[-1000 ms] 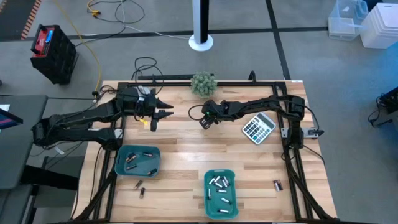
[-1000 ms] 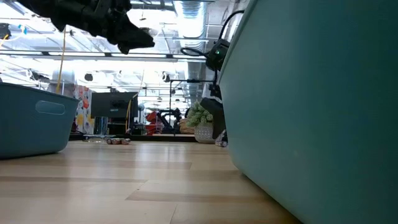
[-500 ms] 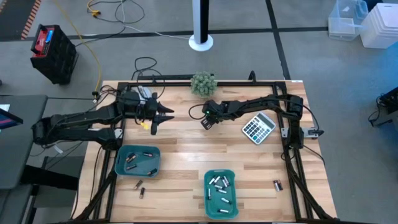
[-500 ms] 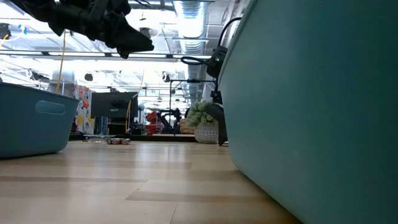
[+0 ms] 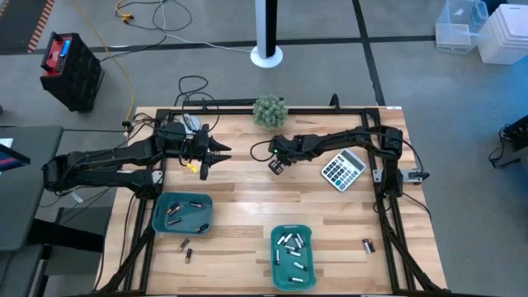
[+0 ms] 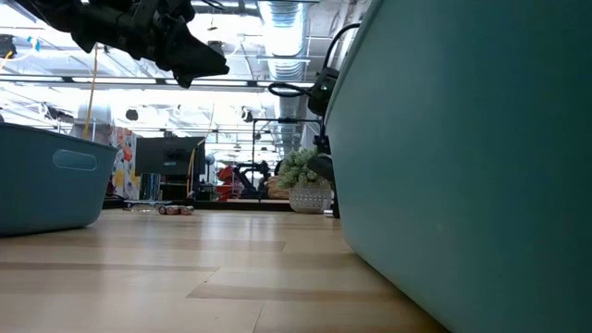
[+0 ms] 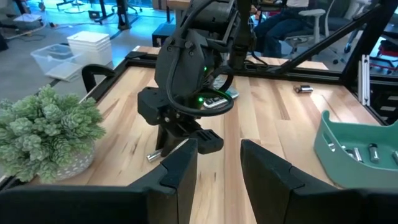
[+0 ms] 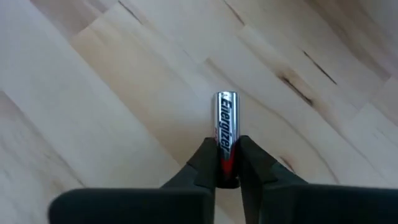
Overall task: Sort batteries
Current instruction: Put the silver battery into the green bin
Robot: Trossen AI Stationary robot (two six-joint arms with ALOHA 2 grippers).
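Observation:
A silvery battery (image 8: 224,121) sits between the fingers of my right gripper (image 8: 224,148), which is shut on it low over the middle of the table (image 5: 275,165), just near of the plant. My left gripper (image 5: 218,155) hovers open and holds nothing, to the left of the right gripper and facing it (image 7: 219,163). One teal tray (image 5: 158,216) at the near left holds a few dark batteries. The other teal tray (image 5: 275,262) at the near middle holds several silvery ones. Loose batteries lie on the wood at the near left (image 5: 186,250) and near right (image 5: 367,244). My right gripper pinches the battery's near end (image 8: 224,163) between its two fingertips (image 8: 208,163). The fingers slant down from the table's right and lie along the battery, most of which sticks out past the tips. In the left wrist view its silvery end (image 7: 151,157) shows at wood level.
A grey calculator (image 5: 342,170) lies right of my right gripper. A small potted plant (image 5: 269,110) stands at the far edge. A black frame rail (image 5: 388,206) runs along the table's sides. In the low view a teal tray wall (image 6: 462,166) fills the right half.
My right gripper has shut its fingers on the silvery battery while staying in place over the middle of the table.

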